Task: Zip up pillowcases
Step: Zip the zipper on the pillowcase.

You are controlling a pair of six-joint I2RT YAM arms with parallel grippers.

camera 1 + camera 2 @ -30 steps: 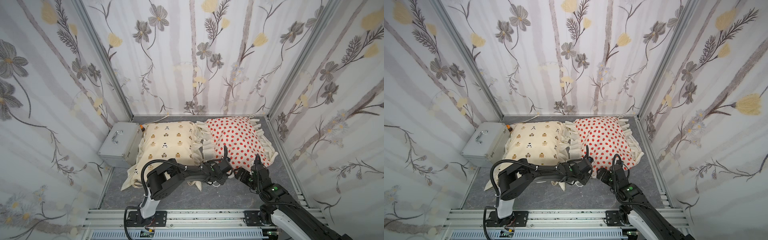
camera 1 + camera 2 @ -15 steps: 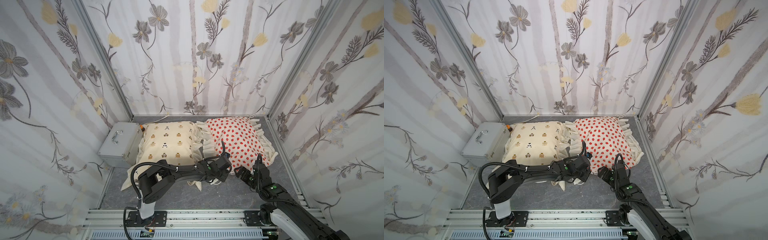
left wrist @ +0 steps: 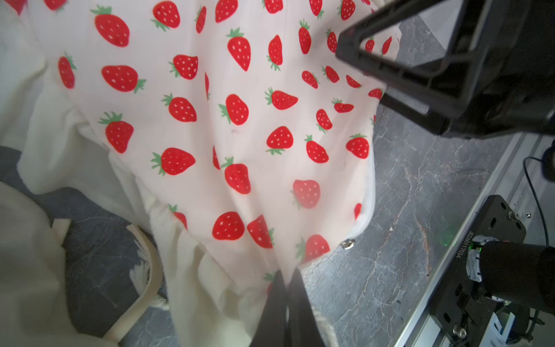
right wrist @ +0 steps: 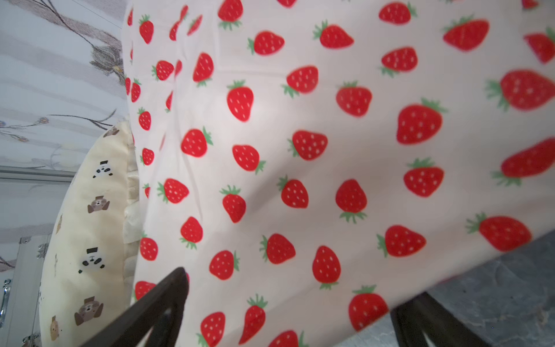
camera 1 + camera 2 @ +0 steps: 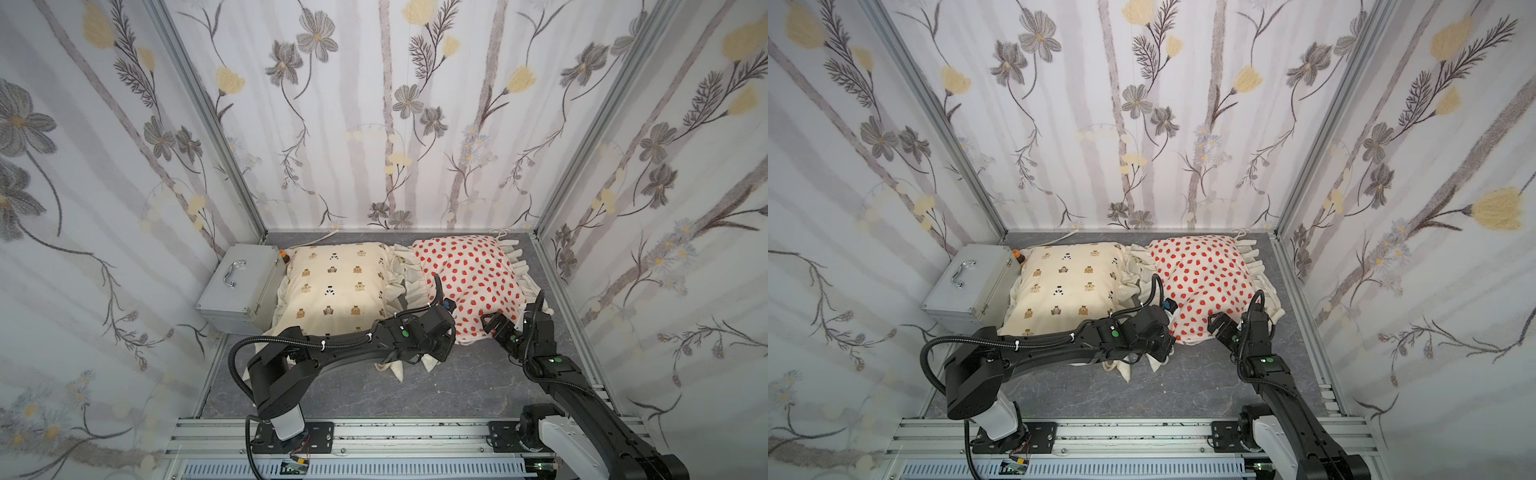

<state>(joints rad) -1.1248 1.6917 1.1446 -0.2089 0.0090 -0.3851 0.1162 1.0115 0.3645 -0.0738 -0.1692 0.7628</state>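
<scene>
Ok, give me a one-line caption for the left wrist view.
Left gripper pinching the strawberry case at its edge, zipper pull close by.

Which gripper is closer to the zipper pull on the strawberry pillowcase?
Left. The left gripper pinches a corner of the strawberry pillowcase beside the zipper pull; the open right gripper is farther along that edge.

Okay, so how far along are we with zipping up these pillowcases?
Done: nothing clearly; whether any zip is closed cannot be told. In hand: the left gripper has its jaws shut on a near corner of the strawberry pillowcase, the zipper pull free beside it, and the right gripper is open at that edge. Left: the bear pillowcase, no gripper on it.
</scene>
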